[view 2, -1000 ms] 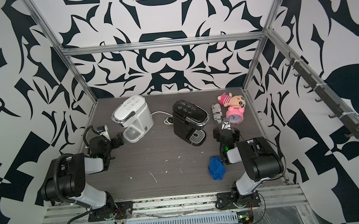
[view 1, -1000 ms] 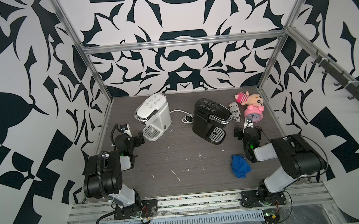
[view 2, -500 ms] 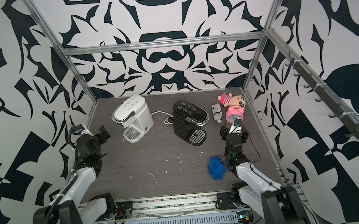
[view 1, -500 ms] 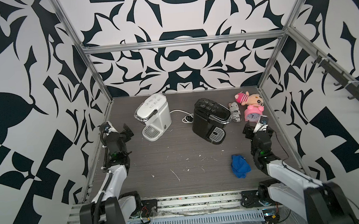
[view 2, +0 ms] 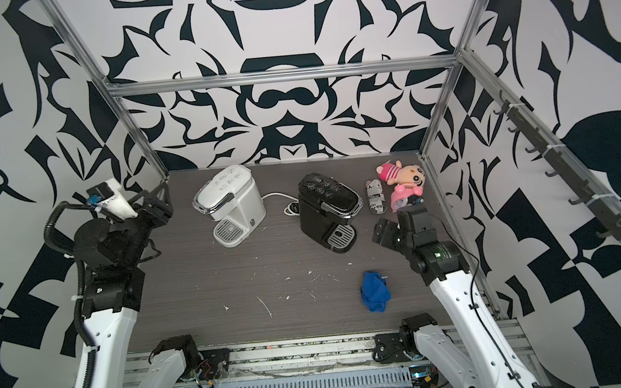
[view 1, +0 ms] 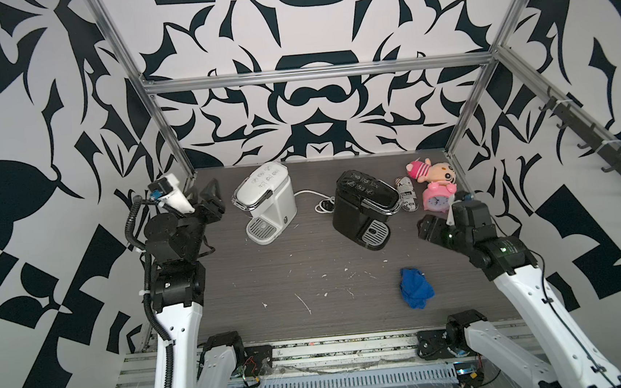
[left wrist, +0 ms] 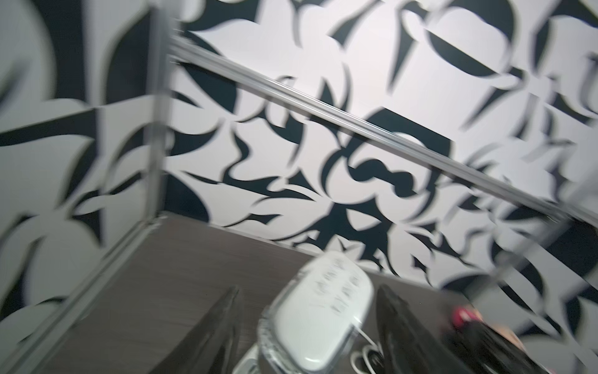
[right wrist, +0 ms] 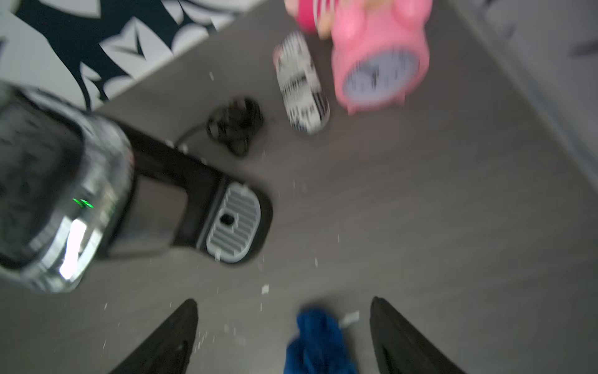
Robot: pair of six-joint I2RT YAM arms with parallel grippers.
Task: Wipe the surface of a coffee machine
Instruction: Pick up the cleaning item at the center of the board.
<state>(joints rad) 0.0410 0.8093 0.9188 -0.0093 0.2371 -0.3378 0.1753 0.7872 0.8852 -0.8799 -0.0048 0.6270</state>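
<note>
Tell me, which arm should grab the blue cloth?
Probably the right. The cloth lies on that side of the table, and the right wrist view shows it lined up with the open right gripper. The left gripper is raised on the left side of the table, by the white machine.

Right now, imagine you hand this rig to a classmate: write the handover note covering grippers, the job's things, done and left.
Left gripper open, empty, raised near the white coffee machine.
Right gripper open, empty, raised above the table beside the black coffee machine.
Blue cloth lies crumpled on the table, right arm's side, touching neither machine.
Done: nothing visible; cloth not picked up.
Left: grasp cloth, wipe a machine's surface.
</note>
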